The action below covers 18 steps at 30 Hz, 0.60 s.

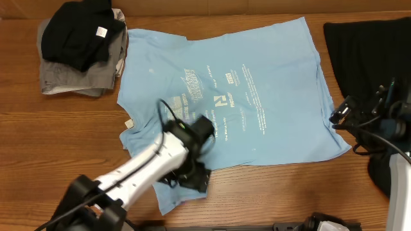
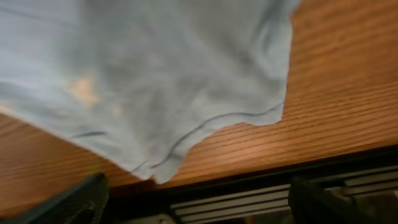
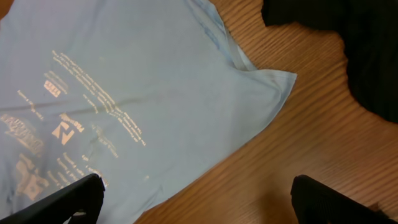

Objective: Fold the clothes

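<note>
On the table (image 1: 64, 147), a stack of folded clothes (image 1: 74, 77), black on top of grey, sits at the upper left of the overhead frame, touching or just beside the shirt's upper left corner. A loose black garment (image 1: 366, 51) fills the upper right, just beside the shirt's right edge.

The light blue T-shirt (image 1: 282, 64) lies spread flat in the middle, print side up. Its long axis runs left to right across the frame, slightly tilted. A small pale tag (image 1: 128, 123) shows at its left edge and a straight edge lies at the right.

The white left arm (image 1: 138, 163) comes in from the lower left and covers part of the shirt's lower left. The left gripper (image 1: 192, 174) is over the flap there. Its jaws are released wide with no cloth between them, and the shirt's stitched edge (image 2: 205, 127) lies flat on the wood.

The right gripper (image 1: 340, 117) is at the shirt's right edge, its jaws also spread and holding nothing, near a shirt corner (image 3: 280, 81).
</note>
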Tool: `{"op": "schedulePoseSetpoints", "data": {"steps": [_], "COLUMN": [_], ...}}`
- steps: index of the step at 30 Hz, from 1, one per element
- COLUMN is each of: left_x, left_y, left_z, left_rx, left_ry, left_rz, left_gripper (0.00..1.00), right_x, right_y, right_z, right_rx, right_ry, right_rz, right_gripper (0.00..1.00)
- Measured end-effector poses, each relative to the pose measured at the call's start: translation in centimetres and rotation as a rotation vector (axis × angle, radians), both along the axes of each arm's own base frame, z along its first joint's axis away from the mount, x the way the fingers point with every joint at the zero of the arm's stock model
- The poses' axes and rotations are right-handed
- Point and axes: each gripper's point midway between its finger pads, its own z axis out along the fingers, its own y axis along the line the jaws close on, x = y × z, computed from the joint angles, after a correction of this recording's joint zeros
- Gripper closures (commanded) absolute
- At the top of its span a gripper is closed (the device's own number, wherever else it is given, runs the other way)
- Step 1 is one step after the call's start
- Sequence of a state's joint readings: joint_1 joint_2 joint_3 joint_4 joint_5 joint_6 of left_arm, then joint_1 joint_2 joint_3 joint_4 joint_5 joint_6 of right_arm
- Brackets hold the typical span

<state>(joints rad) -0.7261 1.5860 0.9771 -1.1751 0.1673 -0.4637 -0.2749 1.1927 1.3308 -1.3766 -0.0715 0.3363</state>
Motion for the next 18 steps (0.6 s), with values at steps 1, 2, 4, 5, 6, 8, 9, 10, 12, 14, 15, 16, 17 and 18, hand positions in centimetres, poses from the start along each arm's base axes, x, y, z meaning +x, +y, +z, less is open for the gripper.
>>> {"op": "schedulePoseSetpoints", "data": {"steps": [1, 2, 4, 5, 6, 8, 9, 10, 12, 14, 15, 16, 17, 18], "left_x": [-0.5, -1.0, -1.7, -1.9, -2.3, -3.1, -3.8, -4.1, -4.3, -4.5, -4.5, -4.5, -4.6, -4.5], "left_y": [-0.1, -0.2, -0.1, 0.0, 0.2, 1.2, 1.8, 1.9, 1.9, 1.8, 1.7, 1.6, 1.5, 1.4], "left_z": [-0.6, -1.2, -2.4, -3.1, -3.7, -4.9, -5.4, -5.4, -5.5, -5.5, -5.6, -5.7, -5.7, -5.7], "left_rx": [0.008, 0.018, 0.033, 0.041, 0.049, 0.083, 0.101, 0.109, 0.102, 0.096, 0.088, 0.078, 0.071, 0.067], "left_ry": [-0.005, -0.011, -0.021, -0.025, -0.027, -0.018, -0.004, 0.005, 0.005, 0.006, 0.005, 0.002, 0.000, -0.003], "left_rz": [-0.006, -0.002, 0.012, 0.029, 0.049, 0.103, 0.132, 0.147, 0.195, 0.235, 0.246, 0.254, 0.264, 0.274], "left_gripper": [0.07, 0.07, 0.10, 0.12, 0.12, 0.14, 0.14, 0.14, 0.16, 0.16, 0.19, 0.25, 0.29, 0.31], "right_x": [0.0, 0.0, 0.1, 0.1, 0.0, 0.0, -0.1, 0.0, 0.0, 0.1, 0.1, 0.1, 0.1, 0.1], "right_y": [0.0, 0.0, 0.0, 0.0, 0.0, 0.0, 0.0, 0.0, 0.0, 0.0, 0.0, 0.0, 0.0, 0.0], "right_z": [-0.4, -0.7, -1.2, -1.3, -1.5, -1.7, -1.7, -1.7, -1.7, -1.6, -1.6, -1.6, -1.6, -1.6], "right_rx": [0.001, 0.002, 0.003, 0.002, 0.003, 0.003, 0.002, 0.002, 0.002, 0.001, 0.002, 0.002, 0.003, 0.003], "right_ry": [0.009, 0.018, 0.026, 0.029, 0.033, 0.037, 0.038, 0.037, 0.037, 0.033, 0.030, 0.029, 0.030, 0.030], "right_rz": [0.003, 0.005, 0.010, 0.014, 0.015, 0.018, 0.019, 0.020, 0.021, 0.021, 0.022, 0.022, 0.022, 0.022], "right_gripper": [0.00, 0.00, 0.00, 0.00, 0.00, 0.00, 0.00, 0.00, 0.00, 0.00, 0.00, 0.00, 0.00, 0.00]}}
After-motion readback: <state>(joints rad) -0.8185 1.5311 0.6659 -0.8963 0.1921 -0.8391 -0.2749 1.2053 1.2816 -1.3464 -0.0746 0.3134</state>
